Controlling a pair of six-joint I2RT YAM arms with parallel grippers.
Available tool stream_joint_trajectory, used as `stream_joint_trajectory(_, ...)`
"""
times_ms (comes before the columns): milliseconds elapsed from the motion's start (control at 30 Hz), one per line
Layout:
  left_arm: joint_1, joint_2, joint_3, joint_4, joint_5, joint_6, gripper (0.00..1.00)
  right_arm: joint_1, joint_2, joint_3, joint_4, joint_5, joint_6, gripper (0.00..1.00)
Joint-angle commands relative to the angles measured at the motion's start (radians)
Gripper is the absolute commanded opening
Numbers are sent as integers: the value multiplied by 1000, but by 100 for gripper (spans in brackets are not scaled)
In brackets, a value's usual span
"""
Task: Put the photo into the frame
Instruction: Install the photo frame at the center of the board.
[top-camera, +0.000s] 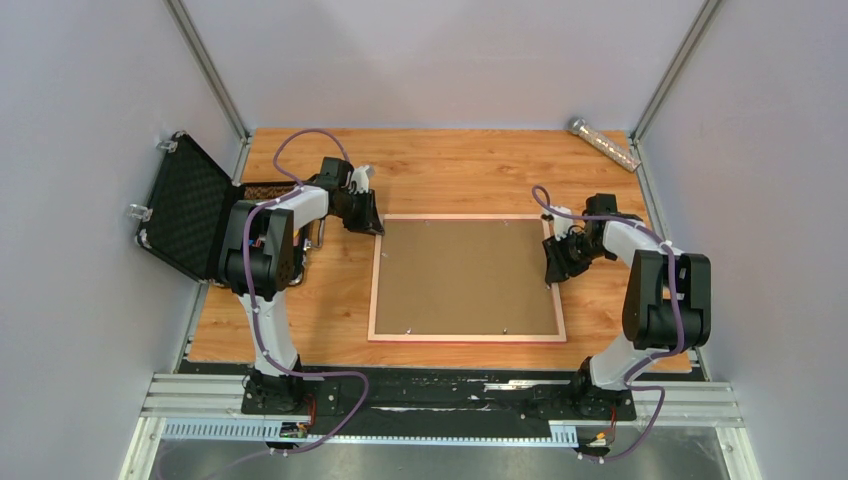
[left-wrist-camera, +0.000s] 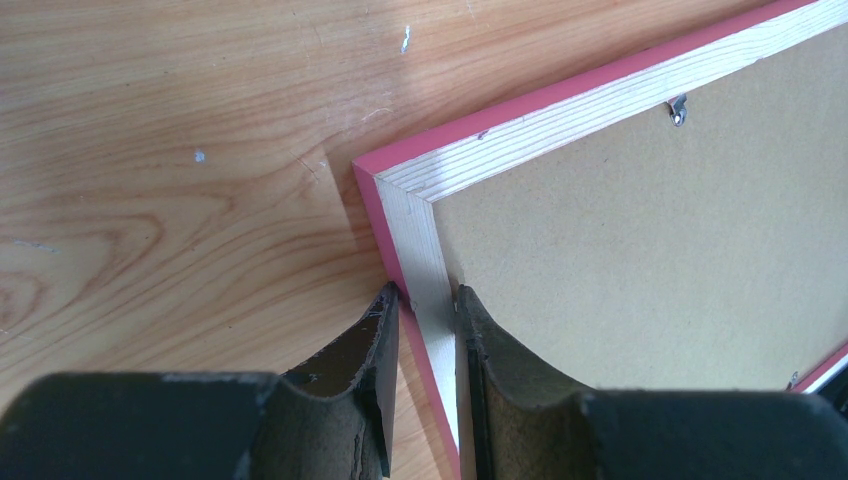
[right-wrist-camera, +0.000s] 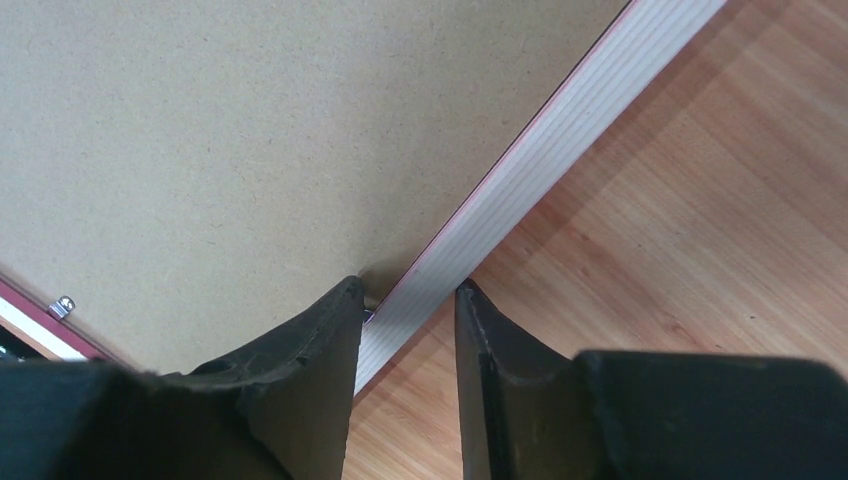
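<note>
Pink-edged rectangular picture frame (top-camera: 465, 337) with thin pale wooden rails lies flat and back-up in the middle of the wood-grain tabletop (top-camera: 450, 170), and a plain brown backing board (top-camera: 465, 275) fills its opening. The left end effector (top-camera: 372, 222) sits at the frame's far-left corner. In the left wrist view its end effector (left-wrist-camera: 422, 300) is clamped on the left rail of the frame (left-wrist-camera: 560, 125) just short of that corner: one dark finger (left-wrist-camera: 370, 340) presses the pink outer edge and the other (left-wrist-camera: 490, 350) stands against the inner edge, on the board (left-wrist-camera: 650, 250). A small metal tab (left-wrist-camera: 678, 108) holds the board along the far rail. The right end effector (top-camera: 553, 270) is at the frame's right rail, about halfway along it. In the right wrist view this end effector (right-wrist-camera: 408, 290) straddles the pale rail (right-wrist-camera: 560, 130), one finger over the board (right-wrist-camera: 250, 130) and one on the tabletop side (a thin dark gap shows beside the inner finger, so I cannot tell whether the rail is actually pinched). A small screw (right-wrist-camera: 63, 303) shows at the board's edge. An open black foam-lined case (top-camera: 185, 210) stands at the tabletop's left edge.
</note>
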Motion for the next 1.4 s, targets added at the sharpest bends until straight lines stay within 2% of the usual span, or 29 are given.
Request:
stream_joint_trajectory(0, -5, 40, -8, -35, -51, 44, 0, 7, 23, 5, -58, -49, -78, 37)
stream_joint_trajectory(667, -3, 44, -1, -44, -55, 45, 0, 7, 50, 27, -123, -10, -224, 37)
stream_joint_trajectory(867, -1, 40, 0, -45, -54, 45, 0, 4, 46, 40, -123, -28, -220, 42)
stream_joint_trajectory(1167, 7, 23, -12, -27, -59, 31, 0, -54, 38, 116, -108, -107, -107, 48)
stream_joint_trajectory(1367, 20, 10, -33, 13, -67, 3, 0, -67, -36, 113, -44, -116, -15, 53)
